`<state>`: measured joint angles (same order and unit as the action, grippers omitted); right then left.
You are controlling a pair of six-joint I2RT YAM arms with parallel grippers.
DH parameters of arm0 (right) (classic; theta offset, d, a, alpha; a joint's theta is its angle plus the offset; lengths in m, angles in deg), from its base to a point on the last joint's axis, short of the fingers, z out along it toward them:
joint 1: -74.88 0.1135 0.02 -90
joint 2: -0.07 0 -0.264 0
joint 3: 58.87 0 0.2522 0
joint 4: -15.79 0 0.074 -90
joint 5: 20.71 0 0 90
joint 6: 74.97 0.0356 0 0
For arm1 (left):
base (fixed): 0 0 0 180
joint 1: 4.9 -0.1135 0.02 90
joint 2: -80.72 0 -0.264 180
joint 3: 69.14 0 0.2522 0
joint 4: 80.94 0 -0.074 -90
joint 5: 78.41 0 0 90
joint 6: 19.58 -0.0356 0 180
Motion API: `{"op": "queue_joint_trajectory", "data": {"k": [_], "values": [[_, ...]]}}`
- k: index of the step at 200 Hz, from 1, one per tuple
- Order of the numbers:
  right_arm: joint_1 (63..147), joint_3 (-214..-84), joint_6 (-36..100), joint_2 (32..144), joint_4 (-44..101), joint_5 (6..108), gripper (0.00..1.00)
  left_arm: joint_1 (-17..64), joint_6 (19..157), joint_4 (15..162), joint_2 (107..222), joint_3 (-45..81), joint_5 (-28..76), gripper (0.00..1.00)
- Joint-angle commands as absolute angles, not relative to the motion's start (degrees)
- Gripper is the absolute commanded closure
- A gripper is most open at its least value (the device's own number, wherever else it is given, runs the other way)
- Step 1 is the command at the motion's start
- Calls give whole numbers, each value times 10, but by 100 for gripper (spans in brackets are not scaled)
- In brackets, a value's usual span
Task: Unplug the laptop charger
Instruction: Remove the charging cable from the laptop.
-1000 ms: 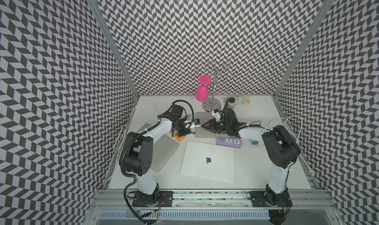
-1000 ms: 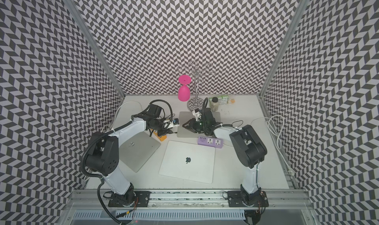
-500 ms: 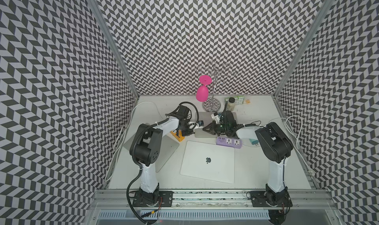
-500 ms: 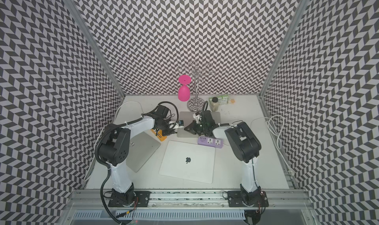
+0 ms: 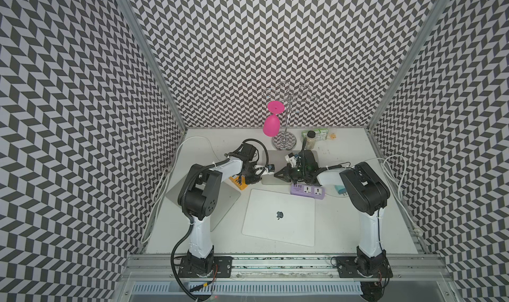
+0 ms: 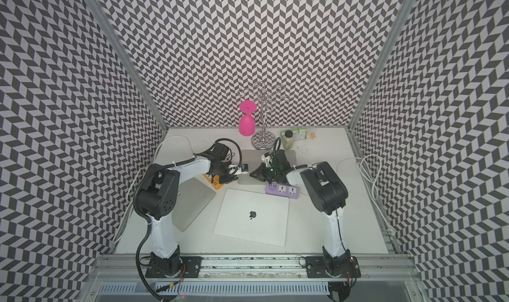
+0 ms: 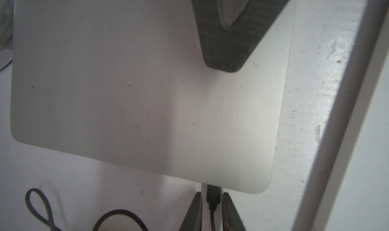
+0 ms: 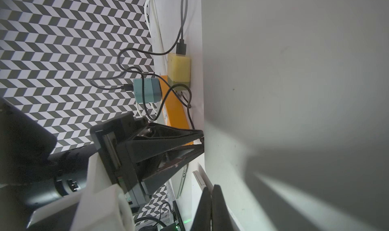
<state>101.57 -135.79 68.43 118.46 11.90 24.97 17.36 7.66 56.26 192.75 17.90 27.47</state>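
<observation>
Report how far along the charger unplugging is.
Done: right gripper rests shut on the grey laptop lid; left gripper at the charger plug. In hand: its jaws flank the plug, not yet clamped. Left: grip and pull; the plug sits in the laptop's edge.

White arm links point(image 5: 201, 233), black joints point(image 5: 199, 196), black looping cable point(image 5: 176, 247), black wedge-shaped left hand point(image 7: 212, 206)

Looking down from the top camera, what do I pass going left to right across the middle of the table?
In a top view: grey laptop → orange power strip → purple power strip → teal plug. The white laptop overlaps the purple strip, so it is left out.
</observation>
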Motion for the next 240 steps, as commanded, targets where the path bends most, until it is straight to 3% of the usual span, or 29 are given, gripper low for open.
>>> {"op": "queue_joint_trajectory", "data": {"k": [1,131,181,240], "values": [[1014,-1360,684,1199,86,240,100,178,55,550,1937,200,284,81],[1015,-1439,616,1232,216,249,100,182,40,525,1959,227,284,91],[1015,-1454,609,1256,240,244,100,186,42,524,1967,234,276,100],[1014,-1468,593,1271,267,252,100,193,37,521,1972,238,257,100]]}}
